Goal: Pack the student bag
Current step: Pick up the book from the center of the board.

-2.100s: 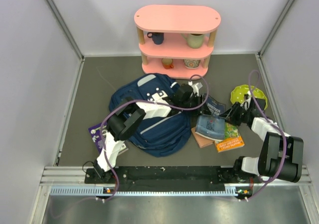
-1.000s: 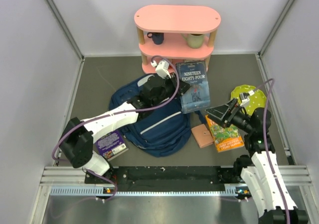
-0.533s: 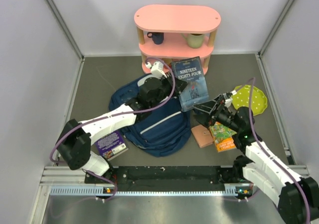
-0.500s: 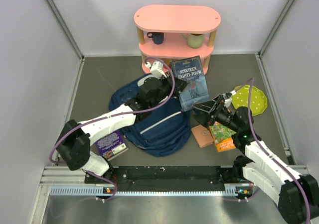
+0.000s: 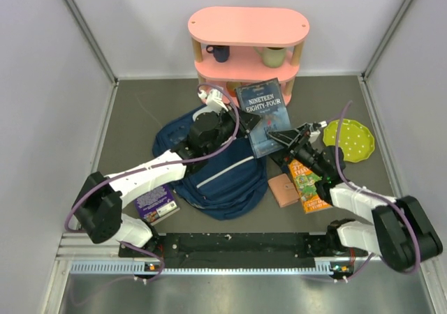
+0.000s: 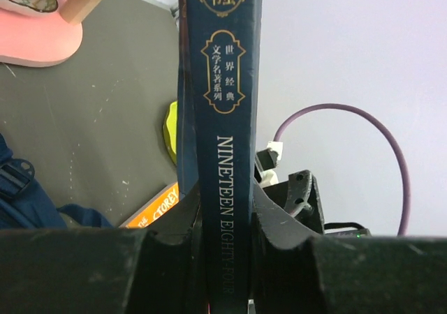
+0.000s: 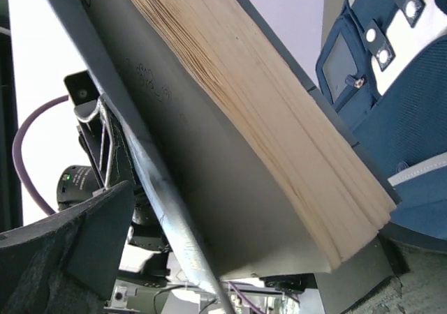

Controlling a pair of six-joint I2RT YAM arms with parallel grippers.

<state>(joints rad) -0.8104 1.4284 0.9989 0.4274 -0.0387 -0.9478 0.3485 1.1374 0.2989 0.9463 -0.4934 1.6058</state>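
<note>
The grey table (image 5: 140,118) carried a pink shelf (image 5: 248,26) at the back, and in front of it the student bag (image 5: 216,178) lay flat, left of centre, between the two arms. By the bag's upper right edge a navy book (image 5: 264,113) — "Nineteen Eighty-Four" — was held off the table, the left gripper (image 6: 225,220) clamped on its spine. The right gripper (image 5: 278,138) stood spread wide at the book's lower corner, the page edge between its jaws, gripping nothing
</note>
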